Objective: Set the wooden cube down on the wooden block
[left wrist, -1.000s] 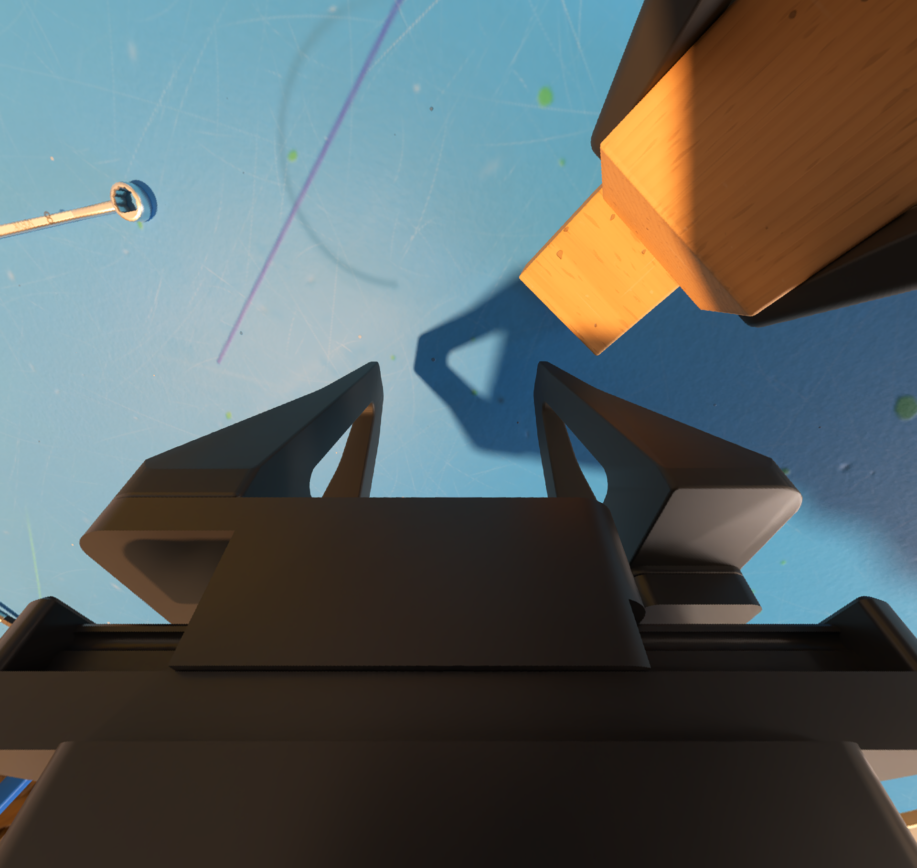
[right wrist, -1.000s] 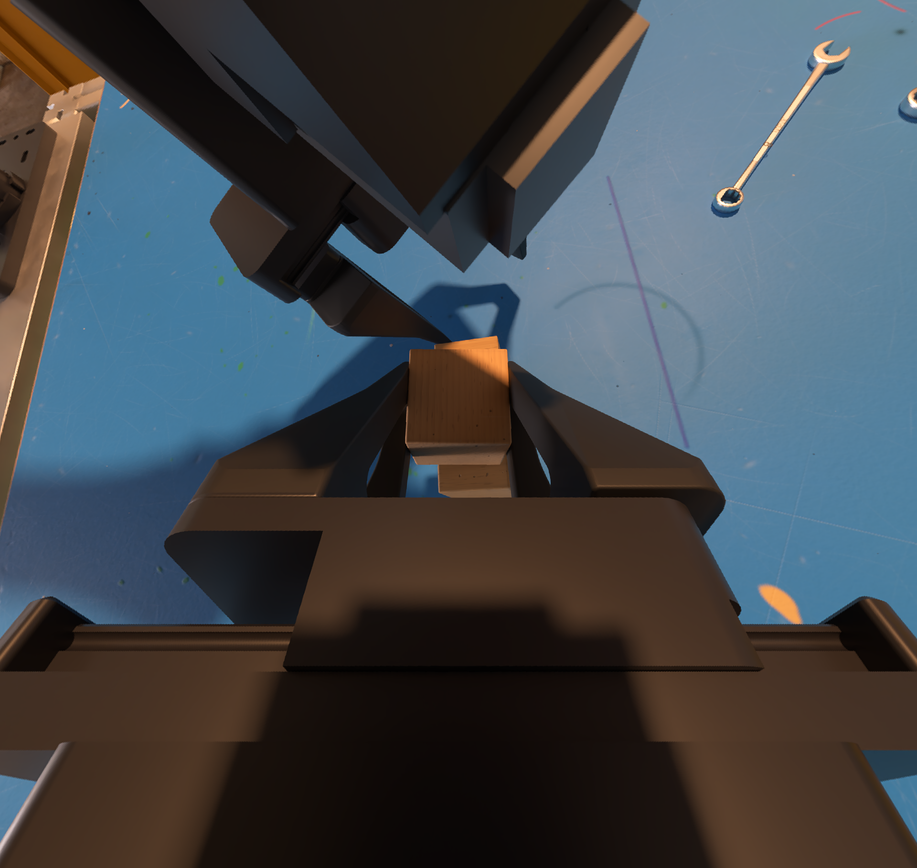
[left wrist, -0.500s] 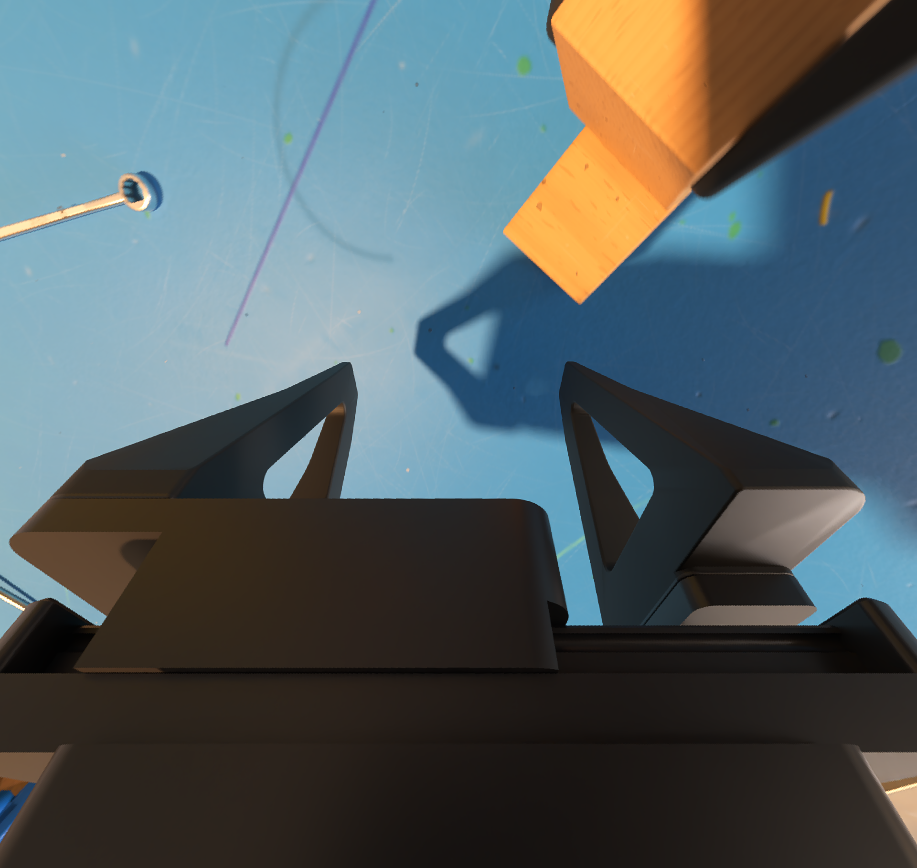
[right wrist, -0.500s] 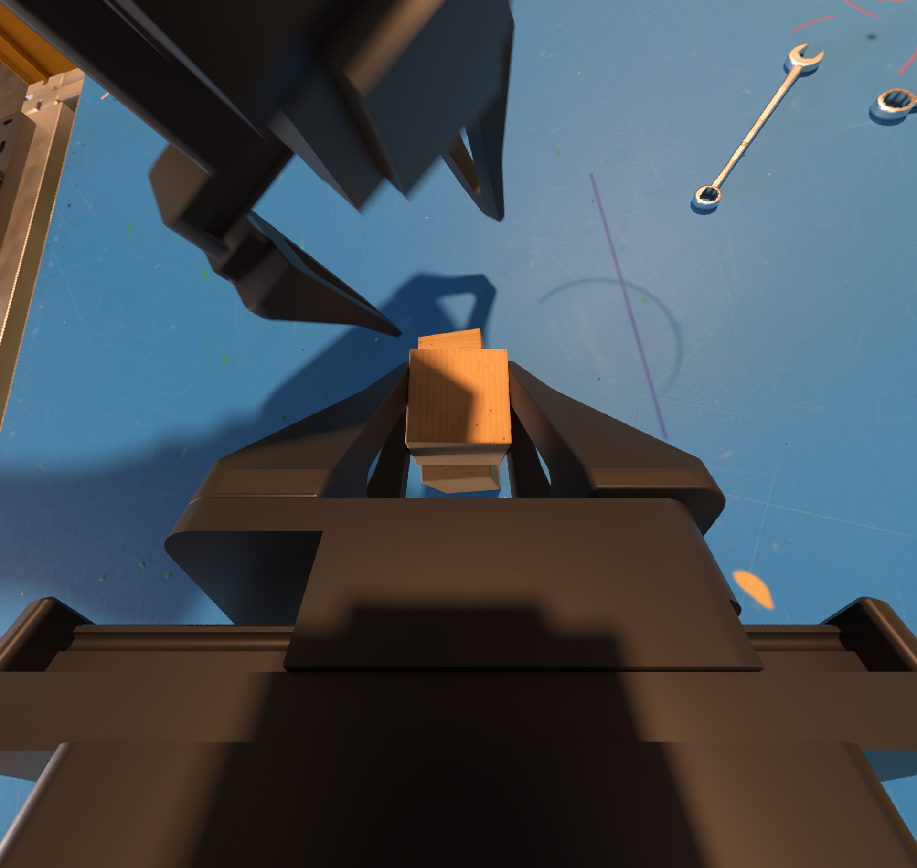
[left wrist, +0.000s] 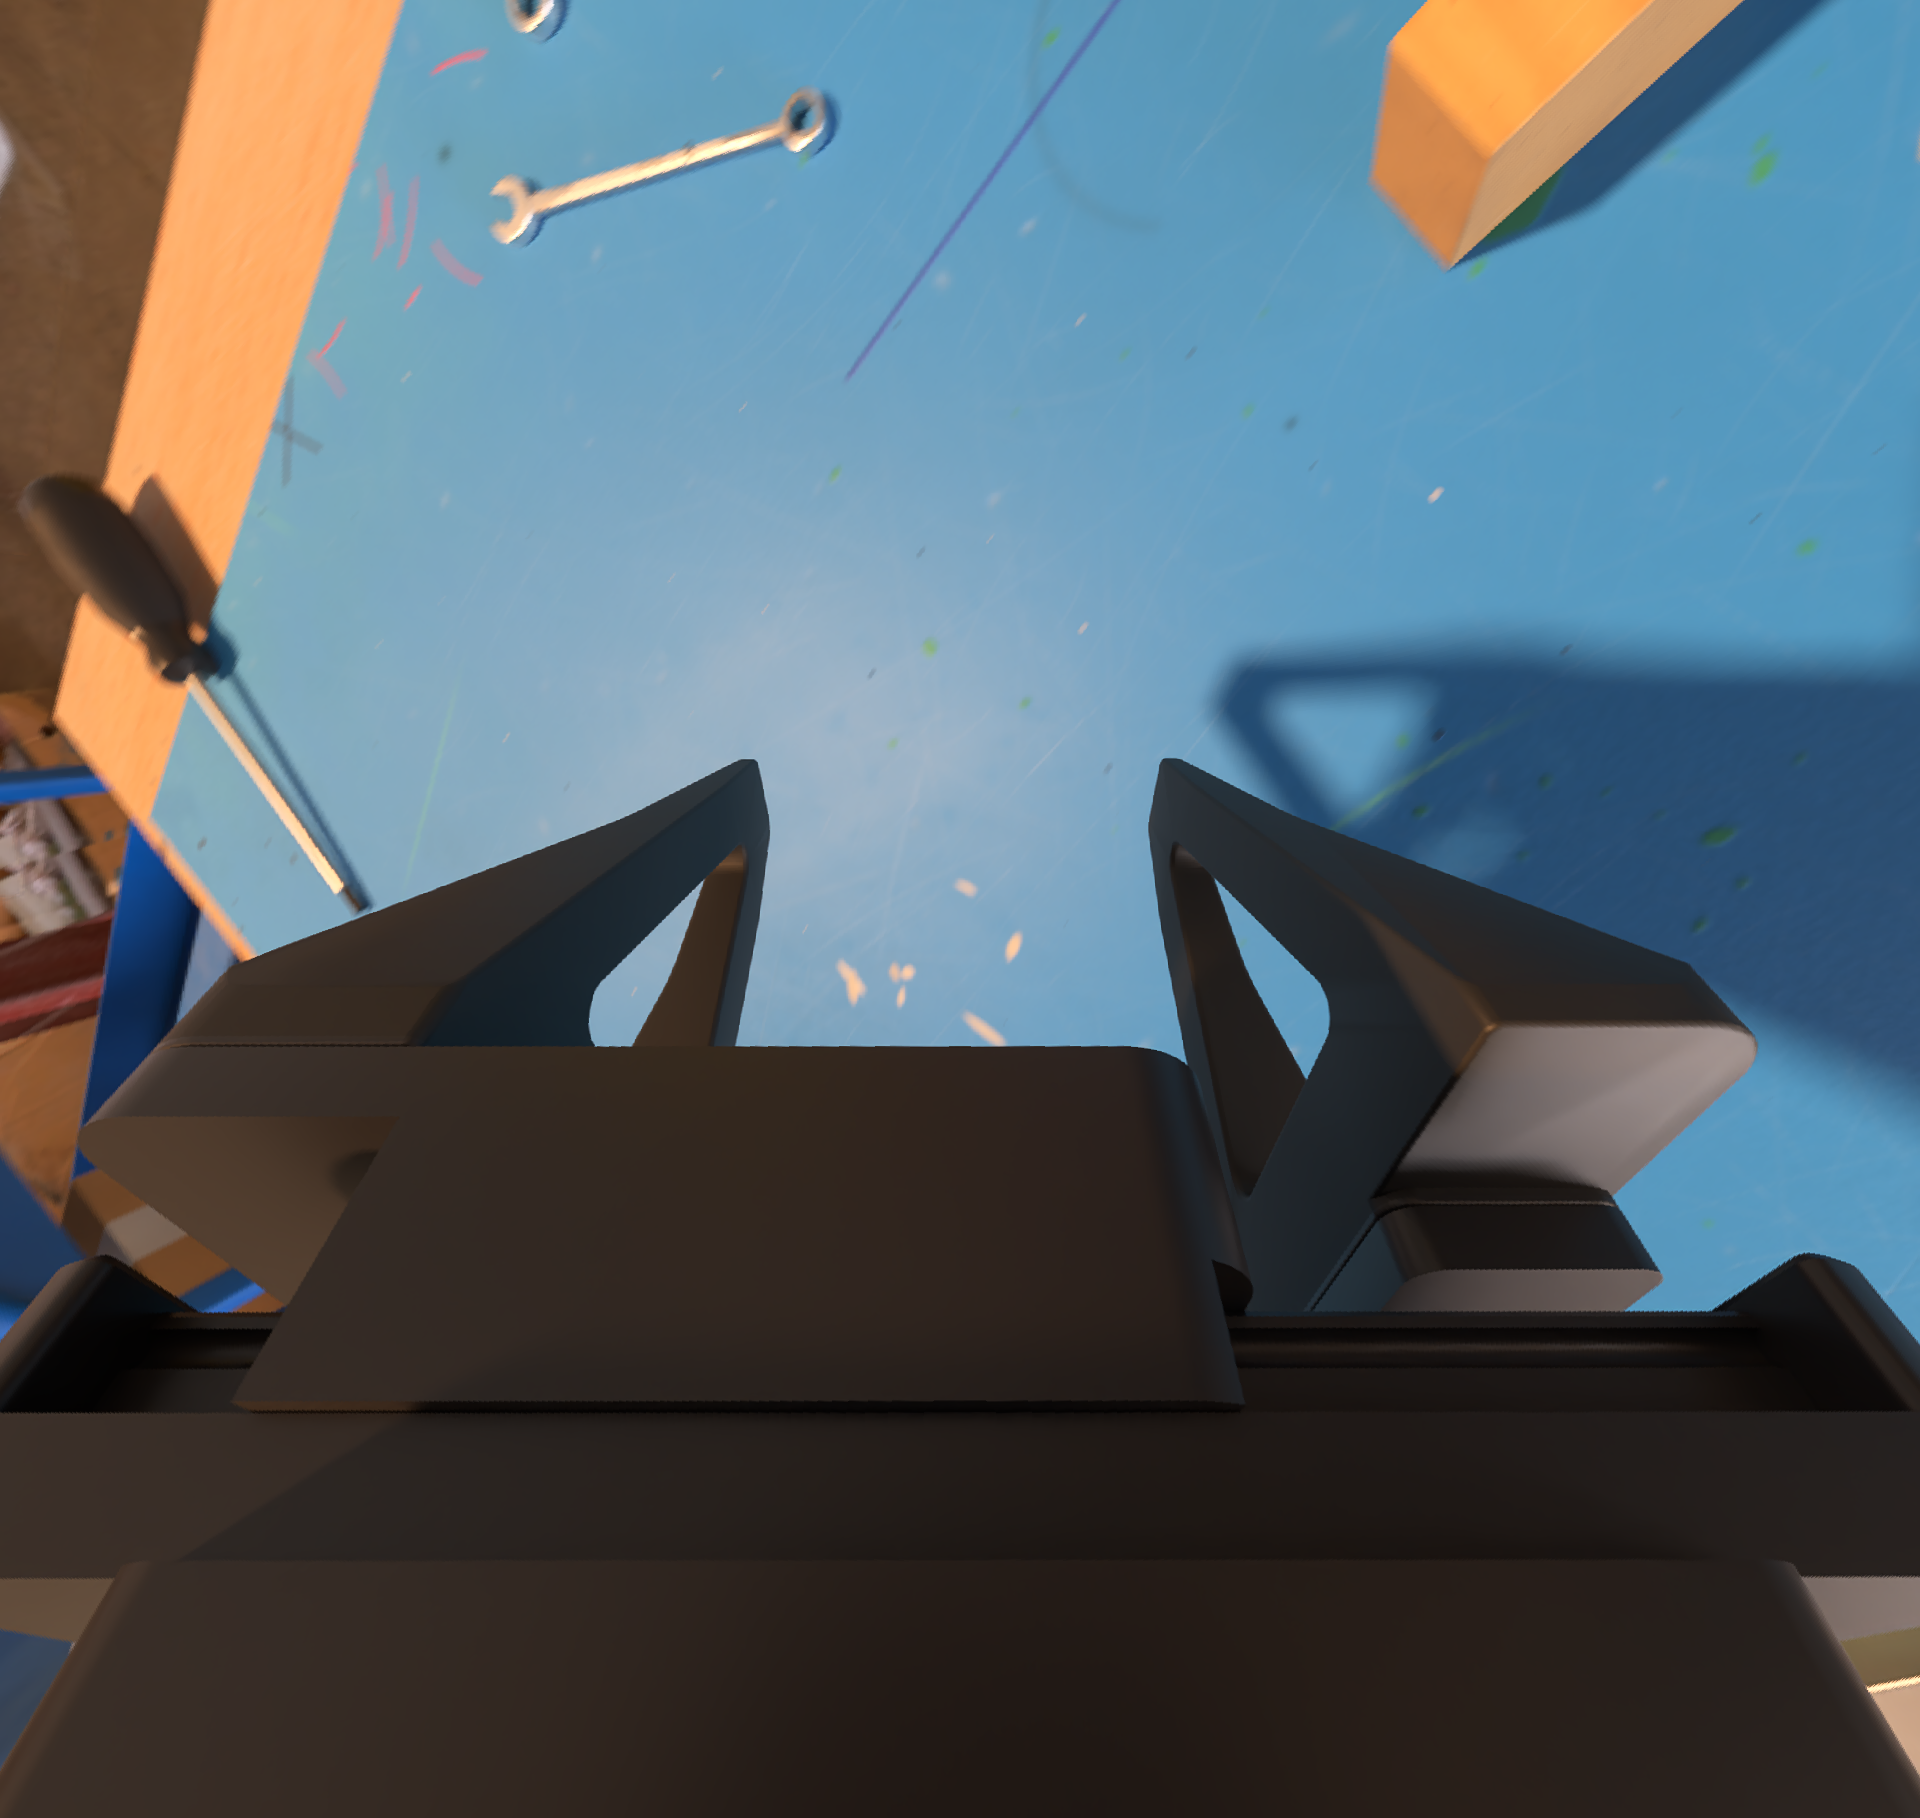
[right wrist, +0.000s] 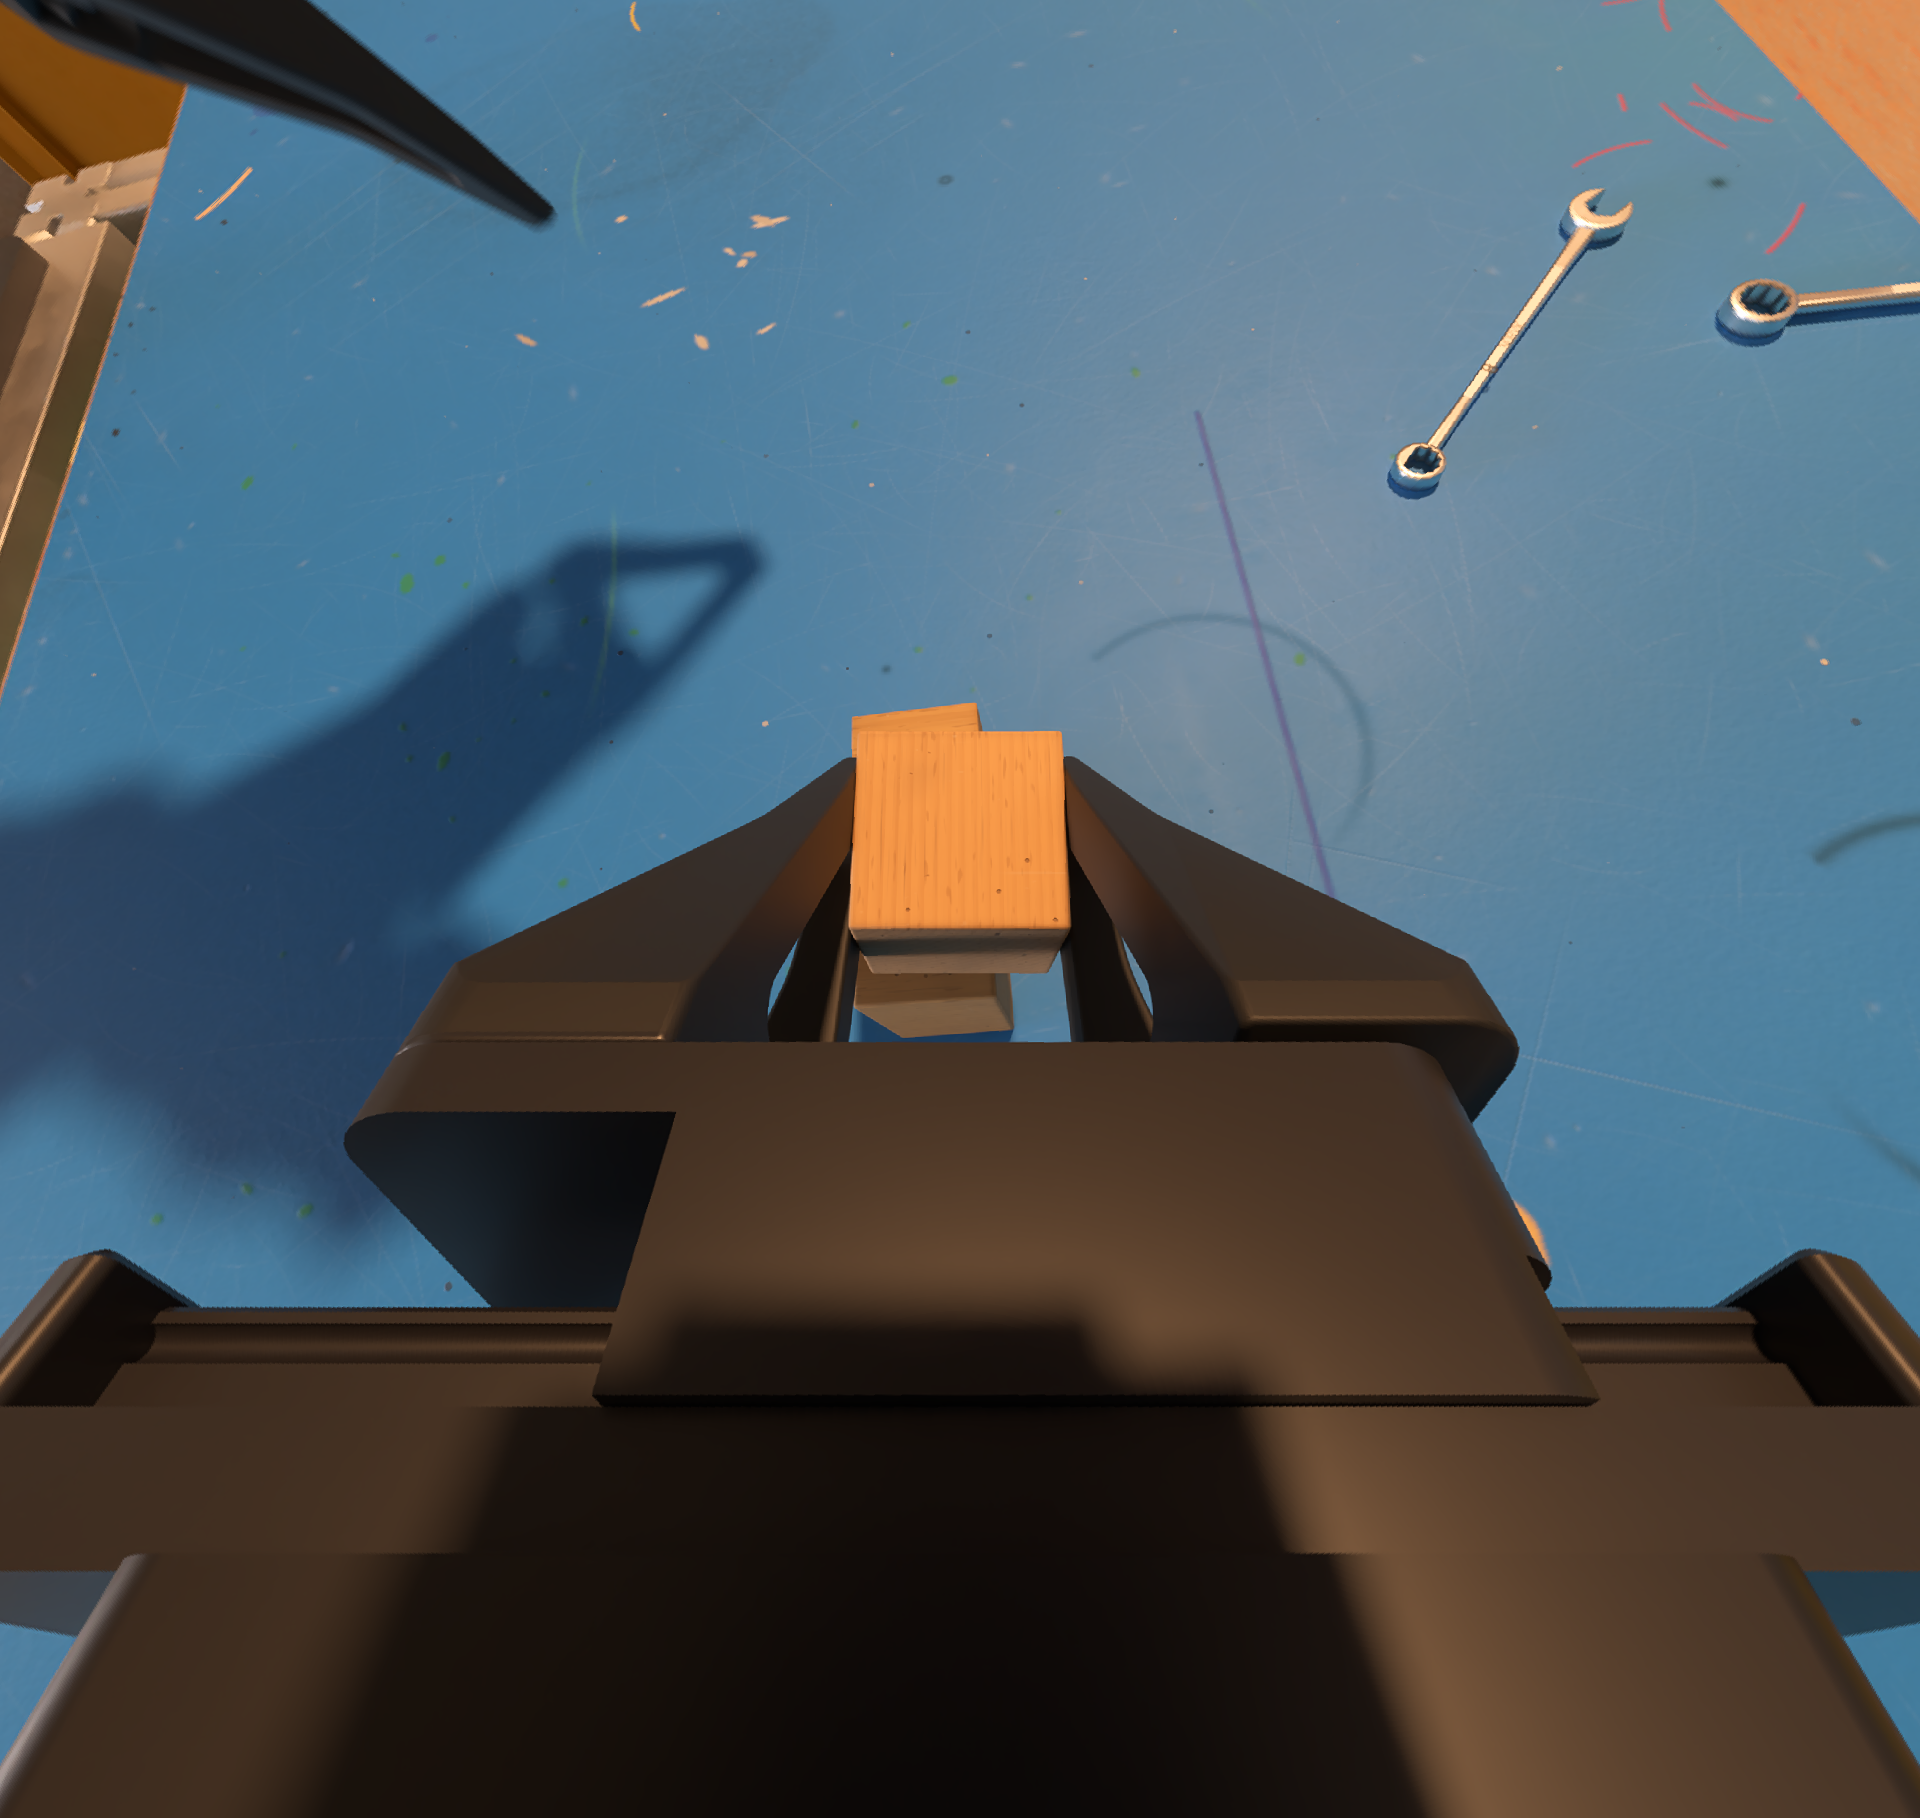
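Blue mat (right wrist: 935, 418), right gripper (right wrist: 958, 781) clamping cube (right wrist: 958, 833)

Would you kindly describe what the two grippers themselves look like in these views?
Both the left gripper and the right gripper are matte black, with two wedge-shaped fingers pierced by triangular cut-outs, mounted on a flat grooved rail. No cables or markings show.

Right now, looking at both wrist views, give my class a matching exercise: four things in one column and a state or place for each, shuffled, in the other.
Column one:
1. left tool
2. right tool
3. screwdriver
4. block

Column two:
A. beneath the cube
B. lying across the edge of the mat
C. open, holding nothing
D. shut on the cube

Pairs: 1-C, 2-D, 3-B, 4-A
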`<state>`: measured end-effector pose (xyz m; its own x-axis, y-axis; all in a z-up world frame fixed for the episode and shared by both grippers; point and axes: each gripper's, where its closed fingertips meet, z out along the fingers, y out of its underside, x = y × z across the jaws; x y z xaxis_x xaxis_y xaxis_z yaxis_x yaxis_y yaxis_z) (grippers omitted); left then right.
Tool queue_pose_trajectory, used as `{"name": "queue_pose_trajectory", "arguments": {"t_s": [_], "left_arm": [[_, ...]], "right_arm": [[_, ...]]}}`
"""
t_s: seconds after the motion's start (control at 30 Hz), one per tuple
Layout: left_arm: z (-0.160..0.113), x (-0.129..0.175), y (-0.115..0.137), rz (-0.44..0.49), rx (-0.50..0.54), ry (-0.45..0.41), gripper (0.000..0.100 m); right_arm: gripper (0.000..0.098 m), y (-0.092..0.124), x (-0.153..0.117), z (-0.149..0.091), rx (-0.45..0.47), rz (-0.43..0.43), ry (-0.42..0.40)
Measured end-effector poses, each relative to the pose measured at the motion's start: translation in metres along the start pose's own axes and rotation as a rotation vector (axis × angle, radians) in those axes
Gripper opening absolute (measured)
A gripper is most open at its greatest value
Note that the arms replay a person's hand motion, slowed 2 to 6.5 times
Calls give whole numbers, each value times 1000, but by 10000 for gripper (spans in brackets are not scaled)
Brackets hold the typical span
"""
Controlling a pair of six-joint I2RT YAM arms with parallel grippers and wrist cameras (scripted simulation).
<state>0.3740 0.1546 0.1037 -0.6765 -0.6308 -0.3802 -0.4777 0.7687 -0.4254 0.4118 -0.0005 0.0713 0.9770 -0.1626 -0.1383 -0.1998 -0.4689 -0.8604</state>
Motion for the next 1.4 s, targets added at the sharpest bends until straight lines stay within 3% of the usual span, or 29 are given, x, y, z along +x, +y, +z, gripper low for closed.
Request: {"name": "queue_pose_trajectory", "arguments": {"t_s": [0.3,0.57,0.73,0.87,1.13,1.4], "left_arm": [[-52,-48,68,-59,-36,-204,555],[-91,-109,142,-135,-149,-385,506],[-98,-128,184,-211,-182,-387,471],[-99,-132,209,-216,-221,-388,464],[-91,-133,236,-164,-302,-381,437],[-71,-140,259,-168,-369,-355,379]], "right_arm": [[301,2,-1,3,-7,-15,12],[301,2,-6,8,-15,-31,11],[301,2,-8,10,-18,-39,7],[301,3,-9,12,-25,-51,10],[301,2,-9,13,-26,-56,11],[301,2,-10,14,-26,-69,10]]}}
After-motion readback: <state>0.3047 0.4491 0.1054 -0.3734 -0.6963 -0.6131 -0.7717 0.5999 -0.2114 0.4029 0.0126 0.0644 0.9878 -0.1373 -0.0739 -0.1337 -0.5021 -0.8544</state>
